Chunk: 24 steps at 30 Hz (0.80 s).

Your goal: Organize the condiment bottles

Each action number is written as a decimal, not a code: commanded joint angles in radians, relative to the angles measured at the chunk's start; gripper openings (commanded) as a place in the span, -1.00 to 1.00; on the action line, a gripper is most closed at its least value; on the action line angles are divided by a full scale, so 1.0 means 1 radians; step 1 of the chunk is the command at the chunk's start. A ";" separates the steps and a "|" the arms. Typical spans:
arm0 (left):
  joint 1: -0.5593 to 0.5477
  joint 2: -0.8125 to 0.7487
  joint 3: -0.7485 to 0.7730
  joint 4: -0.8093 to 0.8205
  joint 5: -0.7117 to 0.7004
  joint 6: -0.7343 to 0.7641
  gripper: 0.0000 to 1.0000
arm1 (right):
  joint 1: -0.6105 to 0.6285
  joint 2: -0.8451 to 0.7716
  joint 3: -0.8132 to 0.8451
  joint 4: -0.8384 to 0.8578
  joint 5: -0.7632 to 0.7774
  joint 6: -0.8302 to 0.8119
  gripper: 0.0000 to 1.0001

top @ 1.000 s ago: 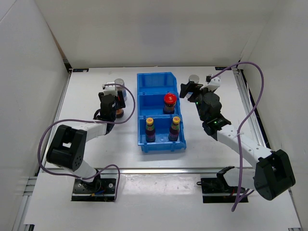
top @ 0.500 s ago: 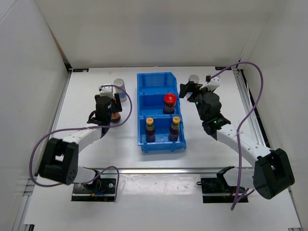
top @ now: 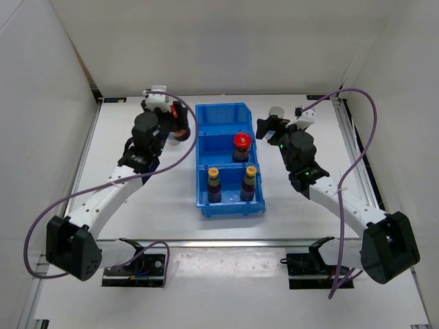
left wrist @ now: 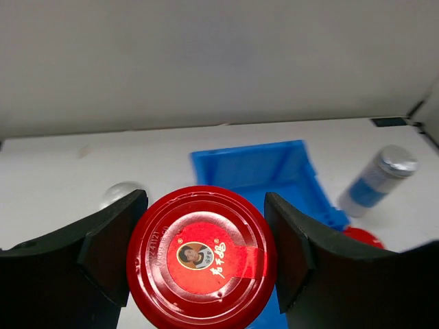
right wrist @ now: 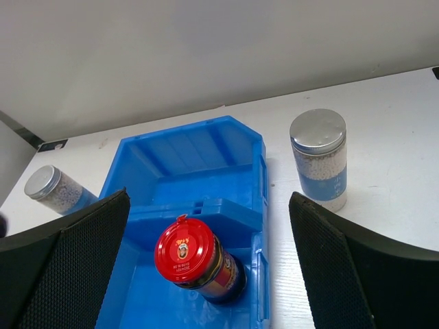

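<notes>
My left gripper (top: pixel 171 122) is shut on a squat dark jar with a red lid (left wrist: pixel 202 257), held off the table just left of the blue bin (top: pixel 255 188). A second red-lidded jar (top: pixel 240 142) stands in the bin's middle compartment. Two slim dark bottles with yellow caps (top: pixel 214 175) (top: pixel 250 171) fill the near compartment. The far compartment (right wrist: pixel 188 157) holds nothing. One silver-capped shaker (right wrist: pixel 319 157) stands right of the bin, another (right wrist: pixel 51 188) left of it. My right gripper (right wrist: pixel 209 205) hangs open above the bin's right side, with nothing between its fingers.
White walls enclose the table on three sides. Metal rails run along the left, right and near edges. Purple cables loop from both arms. In the top view the left arm's wrist covers most of the left shaker.
My left arm has lifted the red-lidded jar off the table and carried it toward the far left corner of the bin. The right arm has stayed in place.
</notes>
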<state>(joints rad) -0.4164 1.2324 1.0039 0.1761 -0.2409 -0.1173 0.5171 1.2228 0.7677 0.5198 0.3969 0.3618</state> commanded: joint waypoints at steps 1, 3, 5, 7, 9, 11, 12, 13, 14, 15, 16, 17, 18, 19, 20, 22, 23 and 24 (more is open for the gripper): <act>-0.073 0.086 0.087 0.128 0.089 0.002 -0.79 | -0.005 -0.028 -0.019 0.039 -0.003 0.023 1.00; -0.093 0.140 0.123 0.141 0.100 0.002 -0.79 | -0.005 -0.028 -0.019 0.039 -0.003 0.023 1.00; -0.119 0.212 0.147 0.152 0.120 0.011 -0.79 | -0.005 -0.028 -0.019 0.039 -0.013 0.023 1.00; -0.134 0.251 0.159 0.186 0.133 0.021 -0.79 | -0.005 -0.028 -0.019 0.039 -0.024 0.023 1.00; -0.157 0.297 0.159 0.207 0.134 0.030 -0.79 | -0.005 -0.017 -0.019 0.039 -0.038 0.023 1.00; -0.157 0.326 0.159 0.218 0.124 0.030 -0.79 | -0.005 -0.008 -0.019 0.039 -0.047 0.023 1.00; -0.157 0.354 0.159 0.229 0.124 0.030 -0.79 | -0.005 -0.008 -0.019 0.039 -0.047 0.023 1.00; -0.157 0.367 0.159 0.229 0.124 0.030 -0.79 | -0.014 -0.008 -0.010 0.039 -0.047 0.023 1.00; -0.157 0.383 0.159 0.229 0.124 0.030 -0.79 | -0.014 -0.008 -0.010 0.039 -0.047 0.023 1.00; -0.166 0.407 0.159 0.238 0.124 0.030 -0.79 | -0.014 -0.008 -0.010 0.039 -0.047 0.023 1.00; -0.167 0.420 0.148 0.252 0.124 0.030 -0.79 | -0.014 -0.008 -0.010 0.039 -0.047 0.023 1.00; -0.167 0.430 0.148 0.252 0.124 0.030 -0.79 | -0.014 0.001 -0.010 0.039 -0.056 0.023 1.00; -0.167 0.450 0.138 0.267 0.124 0.021 -0.79 | -0.014 0.001 -0.010 0.039 -0.056 0.023 1.00; -0.167 0.460 0.137 0.281 0.124 0.021 -0.79 | -0.014 0.001 -0.010 0.039 -0.056 0.023 1.00; -0.167 0.469 0.128 0.281 0.124 0.007 -0.79 | -0.014 0.001 -0.010 0.039 -0.056 0.023 1.00; -0.167 0.493 0.128 0.292 0.124 -0.002 -0.75 | -0.014 0.010 -0.010 0.039 -0.066 0.023 1.00; -0.167 0.493 0.116 0.302 0.124 -0.013 -0.75 | -0.014 0.011 -0.010 0.039 -0.066 0.023 1.00; -0.167 0.504 0.116 0.316 0.115 -0.013 -0.73 | -0.014 0.011 -0.010 0.039 -0.066 0.023 1.00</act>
<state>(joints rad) -0.5781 1.7687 1.1034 0.3252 -0.1253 -0.1051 0.5056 1.2278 0.7513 0.5182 0.3344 0.3798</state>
